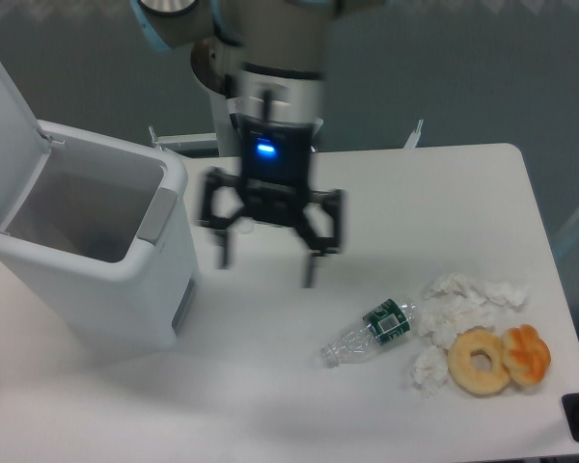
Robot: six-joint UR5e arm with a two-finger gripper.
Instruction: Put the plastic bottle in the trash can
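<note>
The trash can (164, 289) stands at the left of the table, a white bin with its lid (5, 135) tipped up and back and a grey tab on its right rim. Its inside looks dim and grey; the plastic bottle does not show in it or anywhere else. My gripper (266, 268) hangs over the middle of the table, to the right of the bin, blurred by motion. Its dark fingers (311, 260) are spread wide apart with nothing between them, so it is open.
A small clear bottle with a dark green label (372, 330) lies on its side right of centre. Crumpled white tissues (458, 309), a doughnut (480, 361) and an orange pastry (527, 353) lie near the right front. The arm's base post (261, 116) rises at the back.
</note>
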